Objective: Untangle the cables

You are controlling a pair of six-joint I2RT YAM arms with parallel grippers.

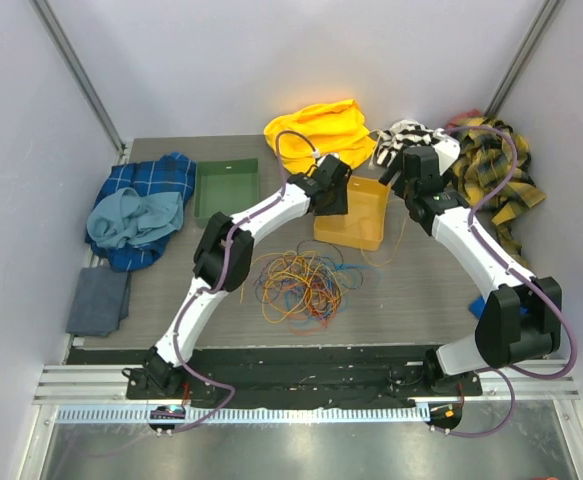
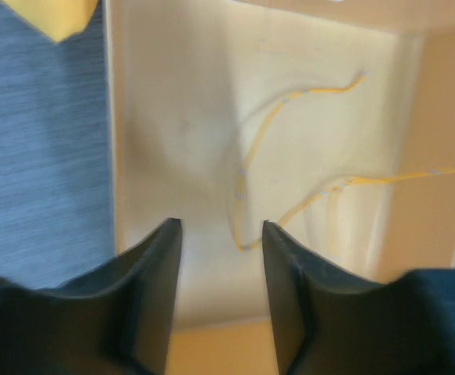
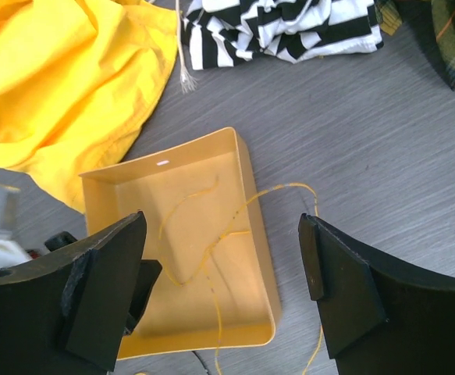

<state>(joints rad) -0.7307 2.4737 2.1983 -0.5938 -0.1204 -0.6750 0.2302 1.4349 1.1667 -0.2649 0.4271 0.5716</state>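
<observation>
A tangle of thin orange, yellow, blue and red cables lies on the table in front of a yellow bin. Thin yellow cables lie inside the bin, and one loops over its right wall onto the table. They also show in the left wrist view. My left gripper is open and empty above the bin's left part. My right gripper is open wide and empty above the bin's right side.
A green bin stands at the back left, beside blue cloths and a grey cloth. A yellow cloth, a striped cloth and a plaid cloth lie along the back. A blue object sits by the right arm.
</observation>
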